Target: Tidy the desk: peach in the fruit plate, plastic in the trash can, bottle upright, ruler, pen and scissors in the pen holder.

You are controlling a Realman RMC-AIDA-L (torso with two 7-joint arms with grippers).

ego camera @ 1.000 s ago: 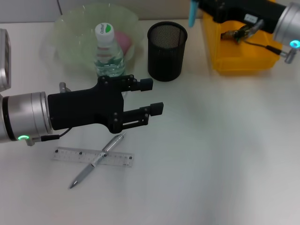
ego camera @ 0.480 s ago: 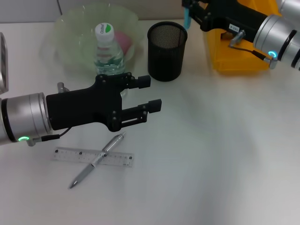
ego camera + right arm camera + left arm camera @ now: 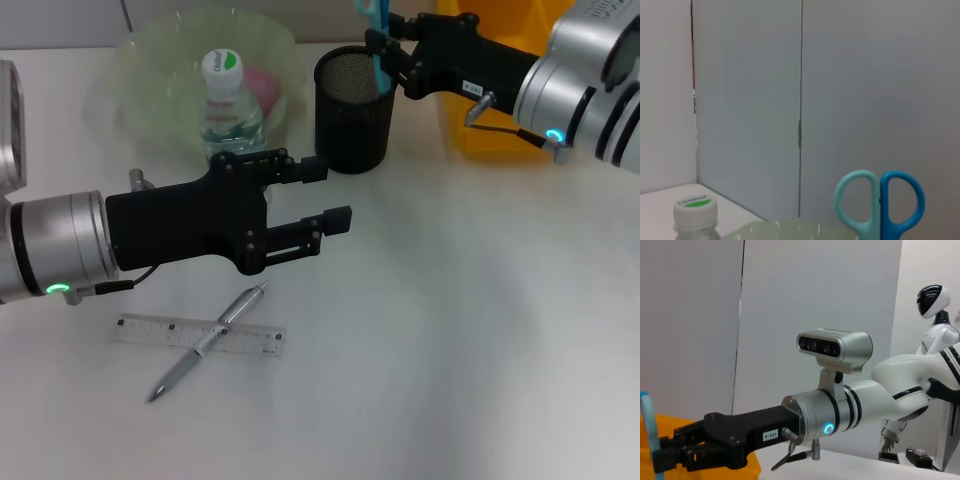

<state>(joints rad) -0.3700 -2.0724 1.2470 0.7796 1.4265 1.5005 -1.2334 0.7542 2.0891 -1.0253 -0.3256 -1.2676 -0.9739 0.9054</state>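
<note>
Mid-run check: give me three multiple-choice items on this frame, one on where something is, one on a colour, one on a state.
1. Where do the scissors hang?
A. over the pen holder
B. on the ruler
C. in the fruit plate

2. What colour is the bottle cap?
A. red
B. white
C. black

3. How is the pen placed?
A. upright in the holder
B. held by the left gripper
C. lying across the ruler

Answers: 1 A, the right gripper holds them above its mouth; 2 B, head view shows white; 3 C, it crosses the ruler on the desk.
</note>
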